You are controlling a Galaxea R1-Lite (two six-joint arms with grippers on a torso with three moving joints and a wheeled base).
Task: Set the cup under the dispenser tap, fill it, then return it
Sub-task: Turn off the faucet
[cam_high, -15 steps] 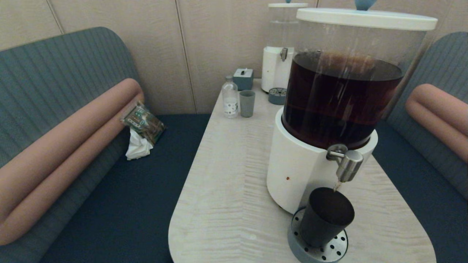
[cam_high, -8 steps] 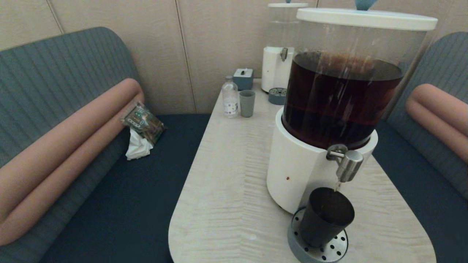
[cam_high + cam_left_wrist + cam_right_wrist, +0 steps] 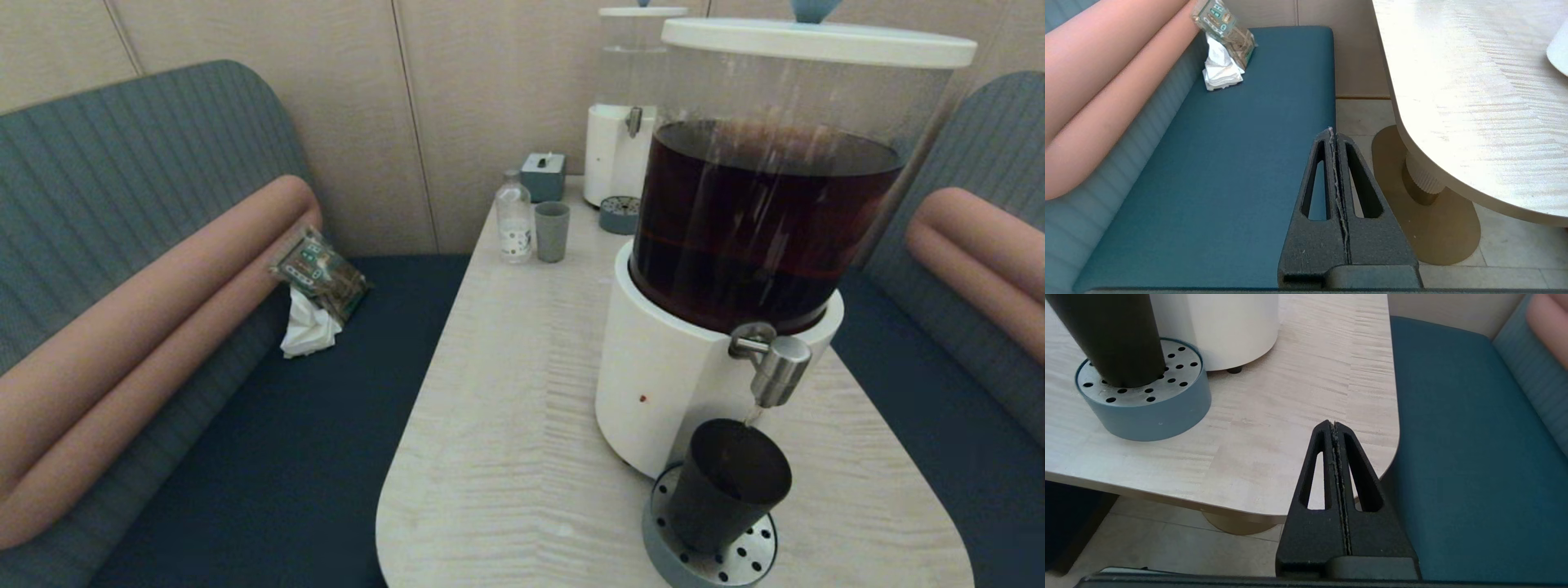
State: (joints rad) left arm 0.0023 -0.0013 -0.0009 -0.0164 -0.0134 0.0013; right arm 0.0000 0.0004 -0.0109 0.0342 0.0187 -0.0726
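Observation:
The black cup [image 3: 722, 486] stands on the round perforated drip tray [image 3: 747, 559] below the steel dispenser tap [image 3: 775, 369] of the large dispenser [image 3: 678, 384], whose tank holds dark brown liquid. A thin stream runs from the tap into the cup. In the right wrist view the cup [image 3: 1110, 335] and tray [image 3: 1167, 404] lie ahead. My right gripper [image 3: 1334, 424] hovers shut and empty near the table's front right corner. My left gripper [image 3: 1331, 130] hangs shut and empty below the table's left side, over the bench seat. Neither arm shows in the head view.
At the table's far end stand a small bottle [image 3: 513, 218], a grey-green cup [image 3: 552, 231], a small box [image 3: 544, 175] and a smaller clear-liquid dispenser [image 3: 624, 139] with its own tray. A packet with a tissue [image 3: 314, 294] lies on the left bench. Benches flank the table [image 3: 506, 425].
Nothing has visibly moved; the thin stream keeps running from the tap into the cup.

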